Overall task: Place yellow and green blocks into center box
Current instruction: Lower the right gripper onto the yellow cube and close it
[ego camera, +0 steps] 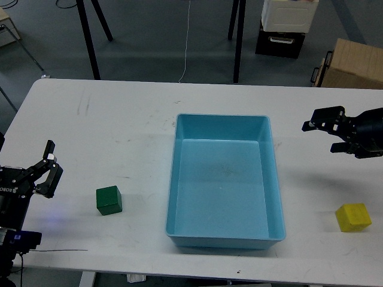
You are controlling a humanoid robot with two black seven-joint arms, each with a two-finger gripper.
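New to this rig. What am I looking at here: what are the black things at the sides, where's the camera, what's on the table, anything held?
One picture, taken from the robot's own head, looking forward and down at a white table. The black parts at the edges are its two arms: left gripper, right gripper. Both look open and hold nothing. A light-blue tray sits mid-table, empty. A green block lies to its left and a yellow block to its right, both on the table and apart from the grippers.

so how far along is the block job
Nothing is done yet: the shallow light-blue plastic tray is empty. Nothing is in hand; the left hand and right hand are open. Left: both the dark green cube and the bright yellow cube.
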